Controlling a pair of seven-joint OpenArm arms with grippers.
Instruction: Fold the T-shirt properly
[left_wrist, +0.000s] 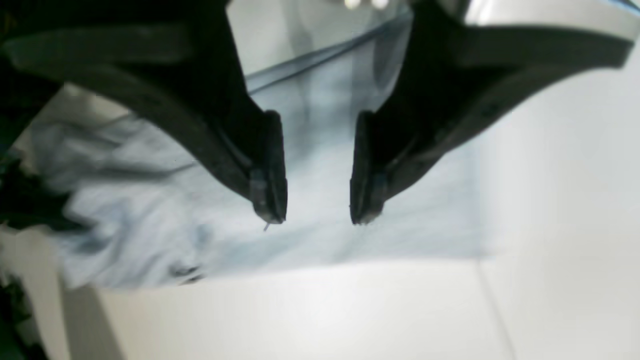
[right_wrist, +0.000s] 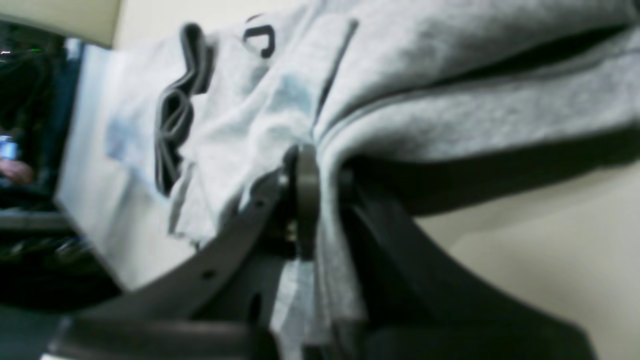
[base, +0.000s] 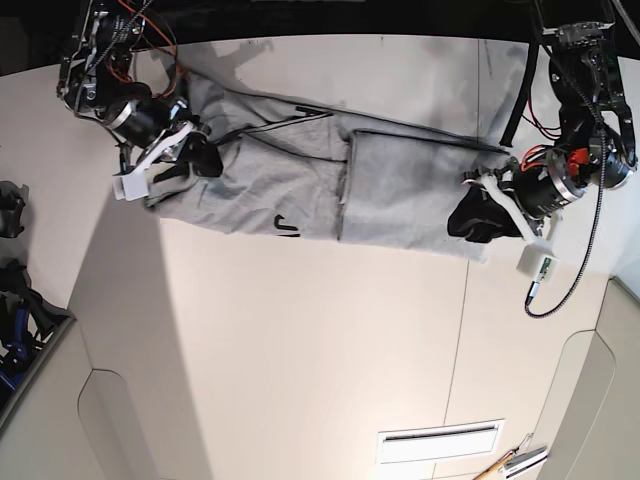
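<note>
The heather-grey T-shirt (base: 330, 180) lies bunched in a long band across the far part of the white table (base: 300, 350). A bit of its black lettering (base: 285, 227) shows at the near edge, and also in the right wrist view (right_wrist: 260, 40). My right gripper (base: 195, 160) is at the shirt's left end. It is shut on a fold of the grey cloth (right_wrist: 325, 200), which hangs lifted over the table. My left gripper (base: 478, 218) is at the shirt's right end. Its fingers are apart over the cloth (left_wrist: 316, 217), with nothing between them.
A black cable (base: 515, 90) hangs in a loop from the left arm at the far right. A white plug (base: 535, 268) hangs off the left arm. A slotted vent (base: 440, 440) and some tools (base: 515, 462) lie at the near right. Dark gear (base: 12, 300) sits past the left edge.
</note>
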